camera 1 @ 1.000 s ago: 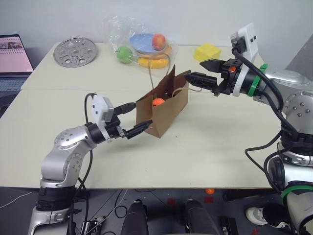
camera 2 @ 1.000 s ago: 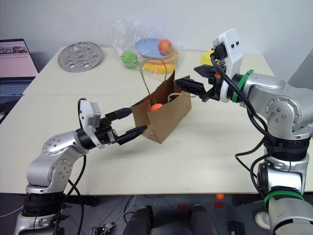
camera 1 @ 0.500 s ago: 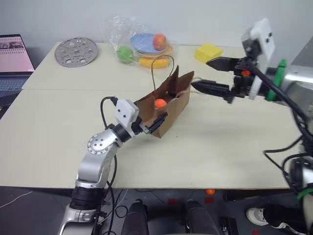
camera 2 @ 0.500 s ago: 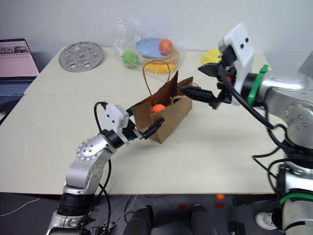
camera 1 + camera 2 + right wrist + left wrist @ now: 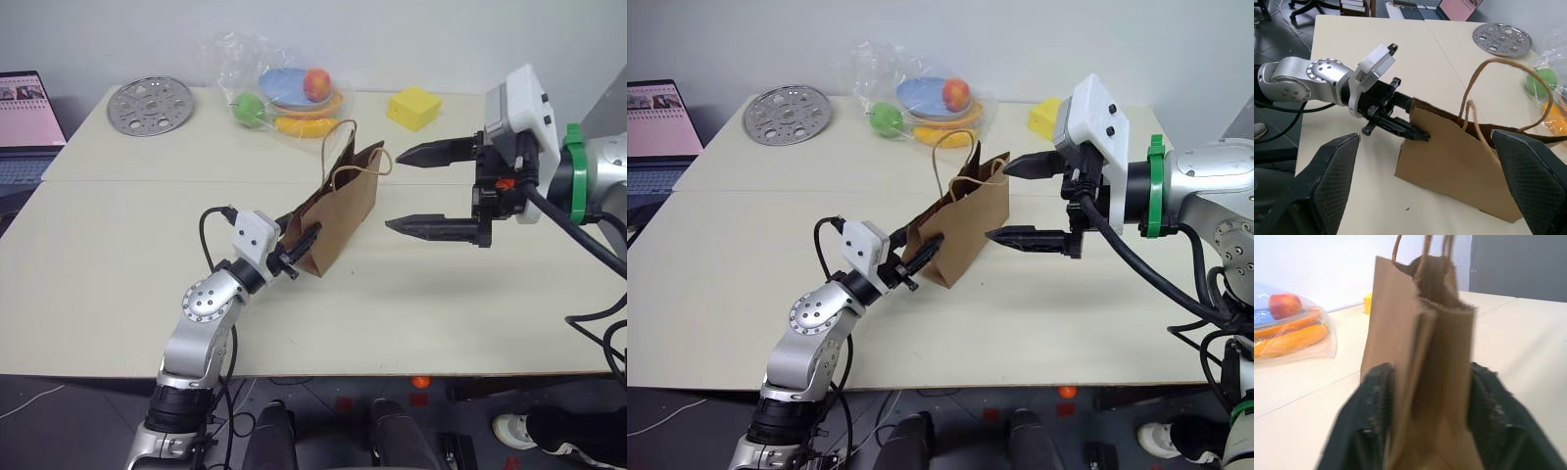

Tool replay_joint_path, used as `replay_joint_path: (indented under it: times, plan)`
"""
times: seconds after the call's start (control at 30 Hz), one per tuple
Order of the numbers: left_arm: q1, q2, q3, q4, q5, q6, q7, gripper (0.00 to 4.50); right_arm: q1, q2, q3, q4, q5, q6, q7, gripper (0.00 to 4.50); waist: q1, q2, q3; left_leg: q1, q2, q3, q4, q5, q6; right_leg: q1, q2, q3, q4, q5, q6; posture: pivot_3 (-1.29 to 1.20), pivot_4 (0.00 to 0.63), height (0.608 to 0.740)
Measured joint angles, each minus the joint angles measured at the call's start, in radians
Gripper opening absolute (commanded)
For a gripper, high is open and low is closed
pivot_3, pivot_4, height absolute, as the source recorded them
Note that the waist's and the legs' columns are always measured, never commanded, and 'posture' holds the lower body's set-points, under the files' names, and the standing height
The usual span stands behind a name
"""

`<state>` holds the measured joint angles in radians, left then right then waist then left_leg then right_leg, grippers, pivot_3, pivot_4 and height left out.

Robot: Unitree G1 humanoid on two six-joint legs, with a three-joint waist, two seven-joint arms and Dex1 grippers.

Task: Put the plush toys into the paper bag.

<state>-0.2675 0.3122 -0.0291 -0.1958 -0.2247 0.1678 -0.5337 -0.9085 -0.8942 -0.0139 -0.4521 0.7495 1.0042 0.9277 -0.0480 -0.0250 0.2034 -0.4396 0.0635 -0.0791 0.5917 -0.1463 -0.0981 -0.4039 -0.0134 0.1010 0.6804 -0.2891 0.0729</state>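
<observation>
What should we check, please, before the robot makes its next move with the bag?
1. Left gripper on the bag: ok, its fingers pinch the bag's near end, as the left wrist view shows.
2. Right gripper free: ok, open, beside the bag, holding nothing.
3. Bag upright: ok, standing on the table, handles up.
4. Bag mouth open: not ok, the top is squeezed narrow.
5. Toys inside the bag: cannot tell, its inside is hidden.
6. Space near the bag: ok, the plastic bag and yellow cube lie well behind.
</observation>
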Motion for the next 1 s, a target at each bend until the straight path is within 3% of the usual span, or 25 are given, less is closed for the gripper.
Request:
replay_joint_path:
  times: [0.1,0.27,0.4,0.5,0.67,0.83,1.0]
  plan:
    - [0.000,0.000,0.014,0.000,-0.012,0.008,0.001,0.02,0.000,0.011,0.001,0.018,-0.005,0.000,-0.015,4.50,0.000,0.000,0.000,0.000,0.000,0.000,0.000,0.000,0.000,0.000,0.000,0.000,0.000,0.000,0.000,0.00,0.150,0.740]
    - [-0.055,0.033,0.048,0.028,-0.071,0.061,-0.038,0.02,-0.004,0.012,0.000,0.048,-0.025,-0.008,-0.021,4.50,0.000,0.000,0.000,0.000,0.000,0.000,0.000,0.000,0.000,0.000,0.000,0.000,0.000,0.000,0.000,0.00,0.150,0.740]
    - [-0.222,0.087,0.107,0.137,-0.182,0.065,-0.179,0.02,-0.034,-0.002,-0.001,0.128,-0.048,-0.024,-0.016,4.50,0.000,0.000,0.000,-0.001,0.000,0.000,0.001,0.000,0.000,0.000,0.000,0.000,0.000,0.000,0.000,0.00,0.150,0.740]
    - [-0.337,0.196,0.113,0.206,-0.264,0.133,-0.364,0.02,-0.059,-0.060,-0.009,0.206,-0.076,-0.059,0.013,4.50,-0.001,0.000,0.000,-0.001,0.000,0.000,-0.001,0.000,0.000,-0.001,0.000,0.000,-0.001,0.000,0.000,0.00,0.150,0.740]
    - [-0.463,0.234,0.116,0.387,-0.454,0.259,-0.737,0.02,-0.140,-0.152,-0.041,0.326,-0.039,-0.009,0.115,4.50,-0.004,0.002,0.002,-0.001,0.000,-0.001,-0.004,0.000,0.000,-0.002,0.000,-0.002,0.000,0.000,0.000,0.00,0.150,0.740]
    - [-0.545,0.247,0.043,0.638,-0.342,0.051,-1.003,0.02,-0.156,-0.252,-0.087,0.339,0.021,0.053,0.211,4.50,-0.008,0.002,0.001,-0.001,0.000,0.000,-0.003,0.000,0.000,-0.002,0.000,-0.002,-0.001,0.000,0.000,0.00,0.150,0.740]
    - [-0.617,0.198,-0.052,0.902,-0.285,-0.198,-1.071,0.02,-0.029,-0.311,-0.120,0.244,0.100,0.141,0.249,4.50,-0.007,0.002,0.002,-0.002,0.000,0.000,-0.001,0.000,0.000,-0.002,0.000,-0.001,-0.001,0.000,0.000,0.00,0.150,0.740]
